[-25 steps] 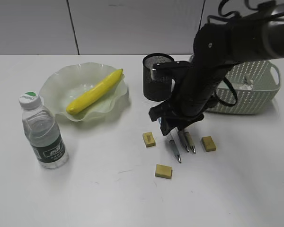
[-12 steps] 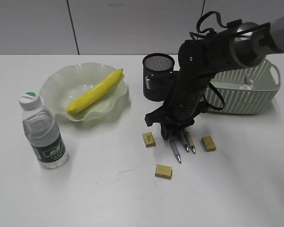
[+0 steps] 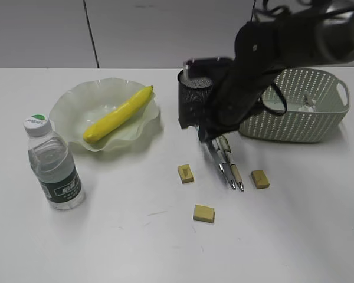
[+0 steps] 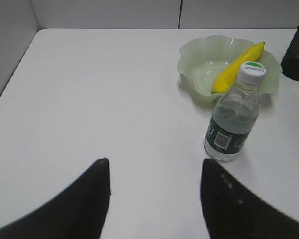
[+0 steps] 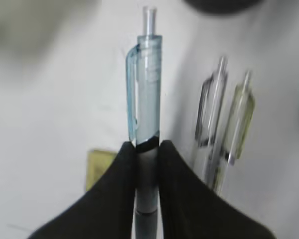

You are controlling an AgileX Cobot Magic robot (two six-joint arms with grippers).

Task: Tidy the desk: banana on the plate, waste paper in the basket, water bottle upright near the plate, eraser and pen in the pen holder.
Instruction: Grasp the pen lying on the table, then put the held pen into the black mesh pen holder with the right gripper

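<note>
My right gripper (image 5: 147,145) is shut on a clear blue-tinted pen (image 5: 144,94) and holds it above the desk (image 3: 135,242), in front of the black mesh pen holder (image 3: 192,97). In the exterior view this gripper (image 3: 207,137) hangs just below the holder's front. Two more pens (image 3: 235,172) lie on the desk, also in the right wrist view (image 5: 224,119). Three tan erasers (image 3: 186,173) (image 3: 260,178) (image 3: 204,213) lie around them. The banana (image 3: 119,114) lies on the plate (image 3: 71,100). The water bottle (image 3: 53,168) stands upright. The waste paper (image 3: 308,105) lies in the basket (image 3: 301,127). My left gripper (image 4: 154,167) is open and empty.
The left wrist view shows the bottle (image 4: 233,119), the plate (image 4: 194,69) with the banana (image 4: 236,67), and the pen holder's edge (image 4: 298,55) at far right. A grey wall runs behind the desk.
My right gripper has risen from the desk with the pen in it and moved back toward the pen holder. Two pens and the erasers stayed put.
</note>
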